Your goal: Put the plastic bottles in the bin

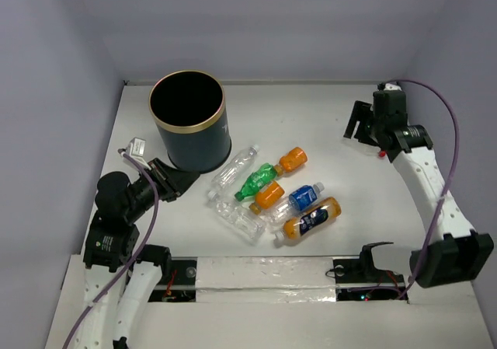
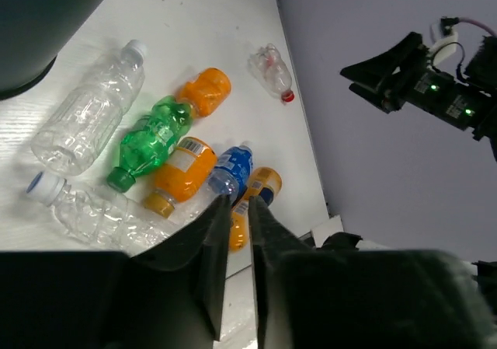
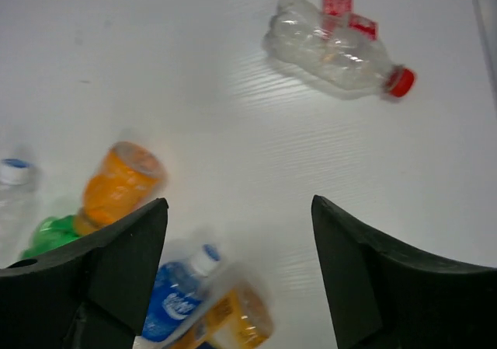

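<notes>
A white tabletop is seen from above, with a tall dark bin, gold-rimmed, standing upright at its far left. Near the bin's base, toward the middle, plastic bottles lie on their sides in a loose cluster: a clear bottle with a white cap, a green bottle, two small orange bottles, a blue-labelled bottle, a larger orange bottle with a dark label, and a crumpled clear bottle nearest the arms. A red-capped clear bottle lies apart at the right, beneath the right arm. The left fingers, low near the bin's base, are pressed almost together and grip nothing. The right fingers hang above the tabletop, spread wide and empty.
</notes>
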### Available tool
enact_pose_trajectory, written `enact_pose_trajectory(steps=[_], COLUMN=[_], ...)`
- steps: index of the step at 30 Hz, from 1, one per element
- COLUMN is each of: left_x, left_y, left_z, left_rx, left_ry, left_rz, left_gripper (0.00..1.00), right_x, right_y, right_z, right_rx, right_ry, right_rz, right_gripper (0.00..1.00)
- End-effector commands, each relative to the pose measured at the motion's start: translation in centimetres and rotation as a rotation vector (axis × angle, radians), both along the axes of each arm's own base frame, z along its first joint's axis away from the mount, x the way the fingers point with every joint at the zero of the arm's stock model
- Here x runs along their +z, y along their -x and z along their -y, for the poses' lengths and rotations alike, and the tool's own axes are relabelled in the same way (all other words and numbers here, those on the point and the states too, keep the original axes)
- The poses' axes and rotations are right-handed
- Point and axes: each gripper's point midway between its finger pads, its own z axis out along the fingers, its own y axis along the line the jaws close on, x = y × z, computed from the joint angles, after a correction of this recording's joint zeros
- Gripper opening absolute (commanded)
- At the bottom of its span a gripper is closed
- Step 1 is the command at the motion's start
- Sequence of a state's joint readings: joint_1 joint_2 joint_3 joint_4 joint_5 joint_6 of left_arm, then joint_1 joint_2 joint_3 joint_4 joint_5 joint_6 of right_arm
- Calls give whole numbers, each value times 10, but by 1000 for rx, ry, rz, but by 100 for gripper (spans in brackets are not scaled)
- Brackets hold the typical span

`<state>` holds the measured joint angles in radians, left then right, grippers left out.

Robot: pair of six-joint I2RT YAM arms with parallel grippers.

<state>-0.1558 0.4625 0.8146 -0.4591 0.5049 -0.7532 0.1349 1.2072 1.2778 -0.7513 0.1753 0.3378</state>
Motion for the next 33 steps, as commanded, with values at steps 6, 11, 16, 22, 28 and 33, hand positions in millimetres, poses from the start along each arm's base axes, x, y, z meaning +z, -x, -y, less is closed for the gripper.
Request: enact_pose_trajectory(steps=[6, 11, 16, 22, 28, 33], left_x=[-20, -20, -21, -37, -44, -44], left_y=[25, 42, 49, 54, 56, 56], left_z=[0, 2, 4, 2, -4, -7], left_rx=[-45, -96, -126, -145, -138, -138], left_ry=[-56, -93, -113, -171, -214, -255], left_rz=[-39, -23, -16, -60, -96, -96], left_gripper=[0, 5, 12, 13, 14, 14], right_x=[-12, -47, -76, -102, -124, -157], right_y=[-49, -77, -100, -124, -145, -155], right_z=[67, 80, 74, 76, 74, 75], right_rx=[-88, -83, 28, 75, 128, 159], right_ry=[396, 497, 534, 568, 563, 544], right_rz=[-95, -226, -301, -346, -377, -457], right_gripper=[93, 99, 100, 100, 100, 100])
